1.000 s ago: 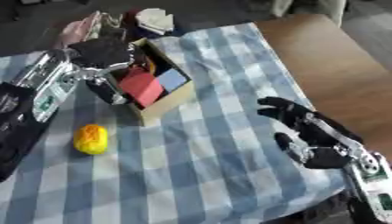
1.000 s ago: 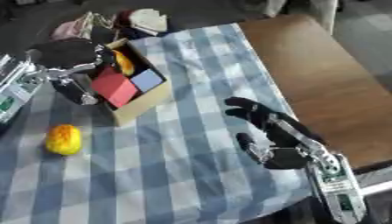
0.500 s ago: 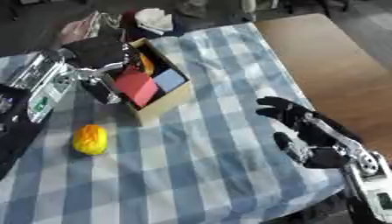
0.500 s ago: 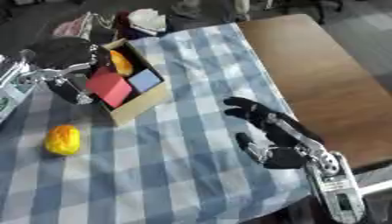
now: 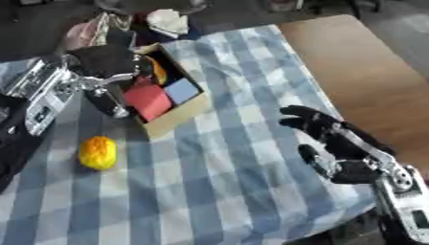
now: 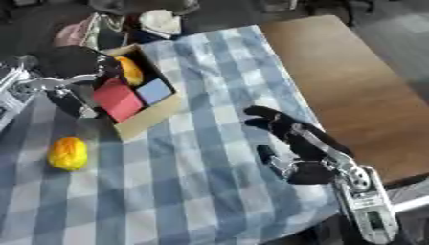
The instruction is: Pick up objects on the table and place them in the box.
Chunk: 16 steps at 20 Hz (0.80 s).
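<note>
Surface: counter of brown wood, its left part under a blue-and-white checked cloth.
Box: cardboard box on the cloth, upper left; inside, a red block, a light blue block, an orange-yellow item.
Loose object: yellow fruit on the cloth, near the box, lower left.
Left robot hand: at the box's left rim, fingers curled downward; cannot tell whether it holds anything.
Right robot hand: over the cloth's right side, fingers spread, empty.
</note>
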### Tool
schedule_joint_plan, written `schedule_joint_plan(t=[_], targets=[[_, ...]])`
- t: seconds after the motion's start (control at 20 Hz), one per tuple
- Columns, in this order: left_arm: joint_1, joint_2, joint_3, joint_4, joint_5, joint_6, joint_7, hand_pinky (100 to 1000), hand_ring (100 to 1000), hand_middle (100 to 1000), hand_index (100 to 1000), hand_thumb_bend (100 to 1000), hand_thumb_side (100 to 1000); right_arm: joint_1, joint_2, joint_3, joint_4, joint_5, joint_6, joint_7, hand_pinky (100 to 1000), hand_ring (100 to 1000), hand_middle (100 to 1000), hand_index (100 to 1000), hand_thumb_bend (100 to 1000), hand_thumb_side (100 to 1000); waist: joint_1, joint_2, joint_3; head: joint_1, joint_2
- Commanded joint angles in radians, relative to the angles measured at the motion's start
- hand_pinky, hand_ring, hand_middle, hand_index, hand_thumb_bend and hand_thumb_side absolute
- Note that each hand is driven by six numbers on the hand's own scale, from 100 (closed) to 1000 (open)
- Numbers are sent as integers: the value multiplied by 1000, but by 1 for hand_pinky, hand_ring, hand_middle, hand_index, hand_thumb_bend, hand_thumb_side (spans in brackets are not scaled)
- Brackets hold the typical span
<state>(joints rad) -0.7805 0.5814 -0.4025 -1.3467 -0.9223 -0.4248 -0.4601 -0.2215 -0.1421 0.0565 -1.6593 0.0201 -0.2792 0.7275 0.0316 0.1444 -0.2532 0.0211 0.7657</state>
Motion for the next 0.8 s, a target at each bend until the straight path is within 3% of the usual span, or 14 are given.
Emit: schedule_joint_plan(t=[0.05, 0.2, 0.45, 0.6, 0.8], targets=[[-18, 35, 12, -27, 14, -5, -19, 796, 801, 790, 836, 546, 185, -15, -3, -3, -23, -3, -1, 0, 1000, 930, 961, 1000, 100, 357, 11, -8, -2, -4, 4], [-21, 42, 15, -41, 20, -9, -44, 810, 822, 816, 852, 588, 250, -15, -3, -3, -23, -3, -1, 0, 1000, 930, 961, 1000, 100, 358, 12, -8, -2, -5, 4], [-20, 69, 28, -83, 44, -4, -64, 805, 809, 802, 852, 580, 232, -14, -3, -4, -23, -2, -1, 0, 1000, 930, 961, 1000, 100, 359, 12, -10, -1, -9, 4], [-11, 113, 36, -133, 84, 4, -87, 787, 769, 752, 828, 553, 203, -12, -5, -7, -23, 1, 0, -3, 1000, 930, 961, 1000, 100, 361, 15, -12, 4, -16, 4], [28, 191, 34, -186, 175, 40, -182, 771, 735, 708, 804, 555, 241, -7, -11, -11, -23, 4, 1, -6, 1000, 930, 961, 1000, 100, 359, 22, -16, 14, -30, 4]])
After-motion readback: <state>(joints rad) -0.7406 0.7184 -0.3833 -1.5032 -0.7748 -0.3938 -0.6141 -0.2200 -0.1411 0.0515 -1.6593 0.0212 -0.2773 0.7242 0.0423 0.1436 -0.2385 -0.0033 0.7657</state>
